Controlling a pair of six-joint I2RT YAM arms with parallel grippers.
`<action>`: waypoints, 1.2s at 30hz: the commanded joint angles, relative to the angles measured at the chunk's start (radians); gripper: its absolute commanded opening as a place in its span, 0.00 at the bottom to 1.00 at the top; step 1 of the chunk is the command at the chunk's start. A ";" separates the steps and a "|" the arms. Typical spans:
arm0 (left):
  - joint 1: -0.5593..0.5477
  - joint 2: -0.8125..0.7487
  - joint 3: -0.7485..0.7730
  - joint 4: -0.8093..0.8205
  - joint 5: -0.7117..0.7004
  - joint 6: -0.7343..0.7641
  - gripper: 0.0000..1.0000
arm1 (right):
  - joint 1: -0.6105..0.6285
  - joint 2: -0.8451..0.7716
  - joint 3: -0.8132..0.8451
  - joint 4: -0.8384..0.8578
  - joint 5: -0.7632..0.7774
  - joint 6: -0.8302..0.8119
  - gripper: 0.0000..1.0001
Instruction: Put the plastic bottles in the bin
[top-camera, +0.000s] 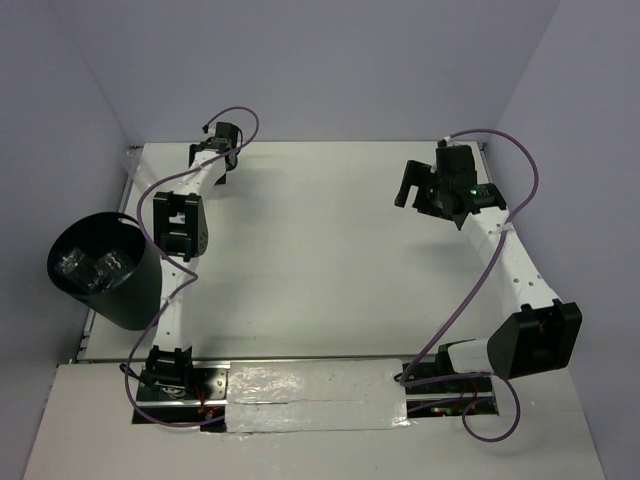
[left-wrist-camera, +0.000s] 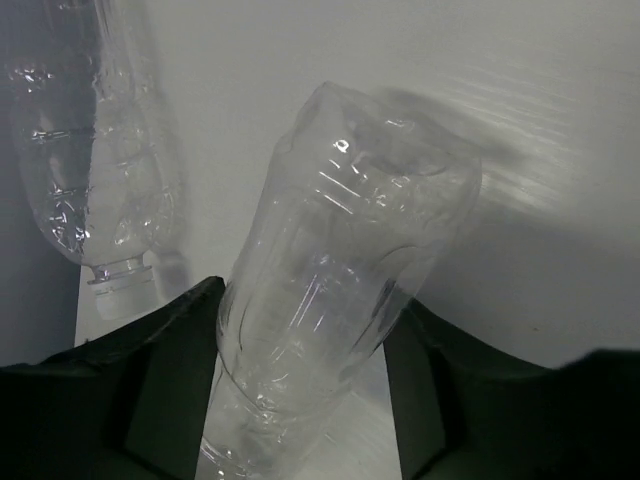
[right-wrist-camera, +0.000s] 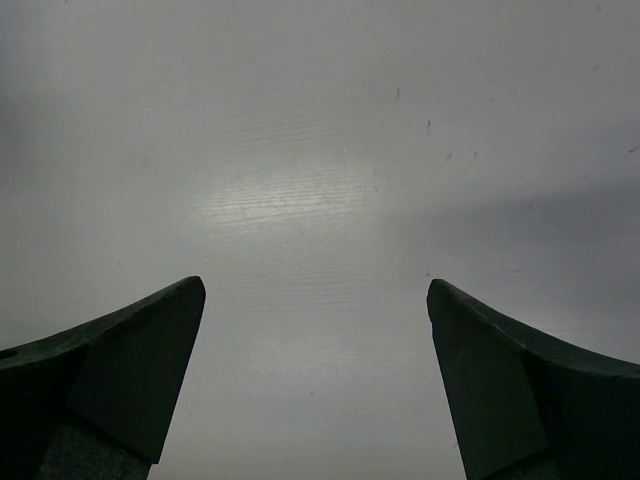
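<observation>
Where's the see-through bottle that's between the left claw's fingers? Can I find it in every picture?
Top external: too clear to make out; look beneath the left gripper, at the far-left corner of the white table.
Left wrist: the bottle fills the middle, between the fingers.
Right wrist: not in it.
Shared landmark: that white table.

I observe one clear crinkled bottle (left-wrist-camera: 350, 220) lying between the fingers (left-wrist-camera: 165, 370) of the left gripper (left-wrist-camera: 310, 298). Both fingers sit close against its sides, but I cannot confirm firm contact. A second bottle (left-wrist-camera: 90, 170) lies near it at upper left, neck toward the camera, on the white table (left-wrist-camera: 540, 250).
</observation>
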 joint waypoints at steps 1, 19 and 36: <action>0.005 0.020 0.004 0.001 0.099 -0.046 0.62 | 0.012 0.009 0.048 -0.001 0.005 -0.004 1.00; -0.071 -0.744 -0.162 0.008 0.406 -0.064 0.50 | 0.038 -0.034 0.068 -0.004 0.005 0.020 1.00; 0.080 -1.547 -0.835 0.180 0.075 -0.246 0.54 | 0.053 -0.105 0.033 0.019 -0.010 0.017 1.00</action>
